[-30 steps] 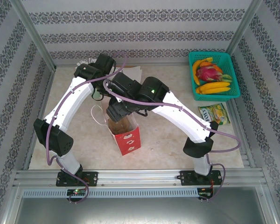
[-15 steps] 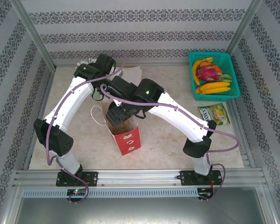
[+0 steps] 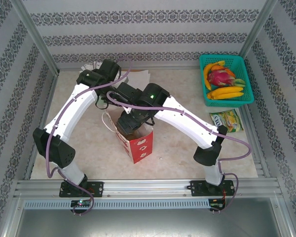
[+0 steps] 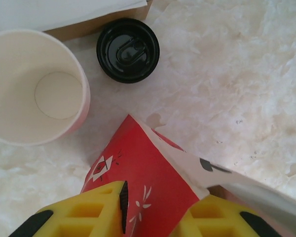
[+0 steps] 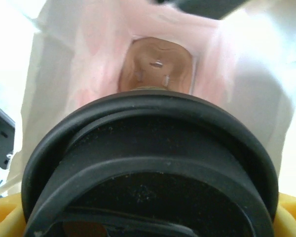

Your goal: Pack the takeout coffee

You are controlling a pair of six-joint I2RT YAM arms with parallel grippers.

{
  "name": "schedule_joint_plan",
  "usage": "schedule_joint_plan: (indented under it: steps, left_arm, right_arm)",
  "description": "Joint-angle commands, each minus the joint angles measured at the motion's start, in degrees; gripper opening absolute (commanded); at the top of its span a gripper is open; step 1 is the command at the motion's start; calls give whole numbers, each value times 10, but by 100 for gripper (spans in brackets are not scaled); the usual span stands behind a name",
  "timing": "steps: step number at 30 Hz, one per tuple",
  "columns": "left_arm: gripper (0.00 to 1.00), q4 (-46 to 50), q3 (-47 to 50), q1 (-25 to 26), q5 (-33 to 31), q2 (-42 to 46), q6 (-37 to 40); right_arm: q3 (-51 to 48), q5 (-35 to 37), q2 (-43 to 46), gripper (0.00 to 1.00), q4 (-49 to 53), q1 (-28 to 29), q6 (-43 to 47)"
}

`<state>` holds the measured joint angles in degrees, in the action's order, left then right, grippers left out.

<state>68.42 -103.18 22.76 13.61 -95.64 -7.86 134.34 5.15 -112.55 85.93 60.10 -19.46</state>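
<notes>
One black-lidded takeout coffee (image 5: 148,163), right fingers (image 5: 292,219) gripping it, left fingers (image 4: 89,217) part open around edge of red bag (image 4: 143,182)

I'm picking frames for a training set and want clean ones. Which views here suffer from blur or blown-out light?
Right wrist: the takeout coffee sits so close that its lid is soft, and the walls of the paper bag around it glare to white. Left wrist: crisp on the loose black lid and the tabletop, evenly lit. Top external: sharp, evenly lit, no glare.
</notes>
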Motion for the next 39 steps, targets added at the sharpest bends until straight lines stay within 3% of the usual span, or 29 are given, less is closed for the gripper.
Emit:
schedule_joint_plan:
  steps: [1, 5, 12, 19, 27, 35, 39]
  left_arm:
    - [28, 17, 20, 5, 21, 36, -27]
    - [28, 14, 46, 9, 27, 58, -48]
    - [28, -9, 73, 9, 35, 73, -71]
    - [18, -16, 83, 8, 25, 71, -64]
    - [1, -4, 68, 8, 26, 53, -12]
    - [0, 14, 44, -7, 86, 35, 54]
    - [0, 43, 20, -18, 71, 28, 81]
  right_arm:
    - [-3, 36, 18, 74, 36, -15, 13]
    - [-16, 30, 26, 74, 43, -28, 32]
    - [-17, -43, 25, 73, 27, -20, 74]
    - [-42, -44, 31, 73, 33, -28, 108]
    - [-59, -49, 25, 73, 43, -42, 151]
    - [-113, -53, 31, 72, 68, -44, 202]
    - [-134, -59, 43, 72, 69, -44, 209]
